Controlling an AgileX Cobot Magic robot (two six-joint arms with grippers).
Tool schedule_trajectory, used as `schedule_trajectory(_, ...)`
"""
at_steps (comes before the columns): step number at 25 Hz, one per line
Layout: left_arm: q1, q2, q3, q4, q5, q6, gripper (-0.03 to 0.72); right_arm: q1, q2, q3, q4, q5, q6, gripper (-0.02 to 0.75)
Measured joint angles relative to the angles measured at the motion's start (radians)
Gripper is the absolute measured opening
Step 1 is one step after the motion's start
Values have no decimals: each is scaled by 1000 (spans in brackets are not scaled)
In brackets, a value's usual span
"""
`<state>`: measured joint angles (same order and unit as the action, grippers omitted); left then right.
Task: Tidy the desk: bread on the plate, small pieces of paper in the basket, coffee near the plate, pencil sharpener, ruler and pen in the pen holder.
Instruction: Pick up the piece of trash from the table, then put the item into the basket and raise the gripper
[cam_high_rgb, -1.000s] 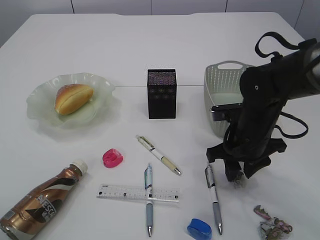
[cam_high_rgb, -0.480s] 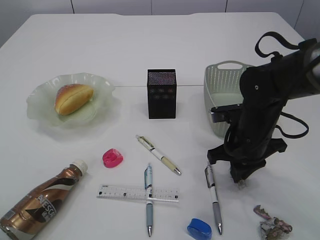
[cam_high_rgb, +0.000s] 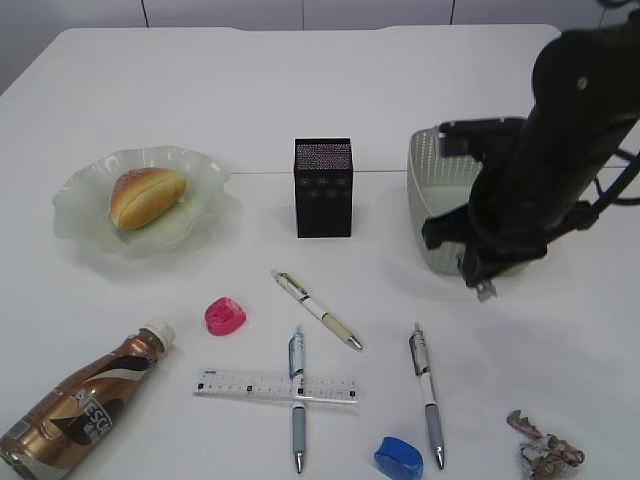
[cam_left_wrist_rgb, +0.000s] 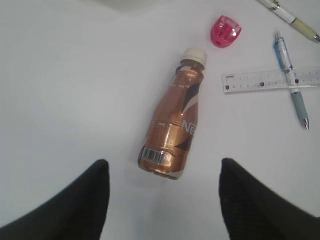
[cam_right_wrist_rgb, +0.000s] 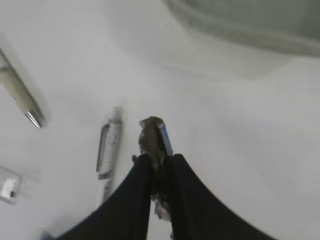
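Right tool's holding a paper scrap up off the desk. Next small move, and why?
Probably carry it a bit further back over the basket and open there. The right tool is shut on a paper scrap, lifted off the table and hanging at the basket's front wall, not yet above the opening. More scraps wait at the front right.

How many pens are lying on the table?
3. One cream pen lies below the black holder, one blue-grey pen crosses the ruler, and one grey pen lies beside the blue sharpener. None seem hidden.
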<state>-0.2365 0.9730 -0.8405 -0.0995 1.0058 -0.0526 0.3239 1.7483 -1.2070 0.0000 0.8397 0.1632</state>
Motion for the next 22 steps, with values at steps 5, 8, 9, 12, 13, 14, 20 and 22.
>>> schedule_trajectory(5,0,0,0,0,0,-1,506,0,-59,-146,-60,-2,23,86)
schedule_trajectory(8,0,0,0,0,0,-1,505,0,-37,-241,-147,-2,93,86)
schedule_trajectory(9,0,0,0,-4,0,-1,506,-5,-22,-272,-168,-2,116,86)
schedule_trajectory(12,0,0,0,-11,0,-1,505,-23,52,-337,-206,-2,166,86)
schedule_trajectory(13,0,0,0,-12,-2,-1,506,-24,84,-351,-219,-2,178,86)
schedule_trajectory(14,0,0,0,-15,-2,-1,506,-27,116,-368,-232,-2,186,86)
schedule_trajectory(20,0,0,0,-34,-2,-1,506,-29,256,-448,-282,18,228,226)
schedule_trajectory(22,0,0,0,-34,-2,-1,505,-29,274,-465,-286,21,235,337)
